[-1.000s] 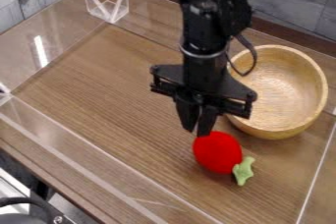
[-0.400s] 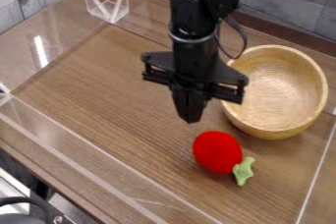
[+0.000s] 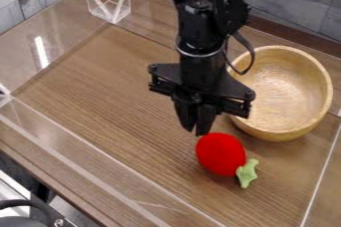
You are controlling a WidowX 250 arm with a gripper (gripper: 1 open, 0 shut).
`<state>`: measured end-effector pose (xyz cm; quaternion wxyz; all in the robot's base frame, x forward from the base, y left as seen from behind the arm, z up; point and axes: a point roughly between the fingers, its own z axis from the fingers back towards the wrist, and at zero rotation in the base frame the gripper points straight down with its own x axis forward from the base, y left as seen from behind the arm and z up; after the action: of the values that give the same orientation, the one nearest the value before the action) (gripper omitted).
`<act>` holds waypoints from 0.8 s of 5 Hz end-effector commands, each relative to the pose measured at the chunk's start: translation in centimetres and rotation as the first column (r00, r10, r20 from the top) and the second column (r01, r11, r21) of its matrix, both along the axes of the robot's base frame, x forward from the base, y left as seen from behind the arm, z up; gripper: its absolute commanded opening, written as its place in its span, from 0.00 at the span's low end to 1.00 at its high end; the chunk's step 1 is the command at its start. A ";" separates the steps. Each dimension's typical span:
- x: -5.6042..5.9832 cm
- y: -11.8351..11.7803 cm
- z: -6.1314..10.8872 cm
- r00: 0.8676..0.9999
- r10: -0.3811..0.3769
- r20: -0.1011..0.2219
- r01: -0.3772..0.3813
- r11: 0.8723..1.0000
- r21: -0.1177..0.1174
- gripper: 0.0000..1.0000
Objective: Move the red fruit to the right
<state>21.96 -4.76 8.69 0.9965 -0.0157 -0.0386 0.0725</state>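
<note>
The red fruit (image 3: 221, 154) lies on the wooden table near the front right, its green leafy stem (image 3: 248, 174) pointing to the lower right. My gripper (image 3: 198, 124) hangs straight down just above and to the left of the fruit, its black fingers slightly apart with nothing between them. The fingertips stand a little short of the fruit's upper left side and do not touch it.
A light wooden bowl (image 3: 308, 90) stands empty to the right of the arm, behind the fruit. Clear plastic walls (image 3: 40, 112) ring the table, and a clear stand (image 3: 110, 7) sits at the back left. Bare wood (image 3: 94, 92) spreads to the left.
The gripper swung a little left and up away from the fruit, then came back toward it. The fruit has stayed where it was.
</note>
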 end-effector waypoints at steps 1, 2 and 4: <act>0.7 0.3 1.6 0.999 0.005 0.046 -0.005 1.000 -0.007 0.00; 0.7 0.4 1.9 0.999 0.007 0.049 -0.006 1.000 -0.009 0.00; 0.5 0.2 1.2 0.999 -0.005 0.039 0.005 1.000 -0.005 0.00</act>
<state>21.83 -4.40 9.01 0.9965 -0.0158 -0.0386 0.0720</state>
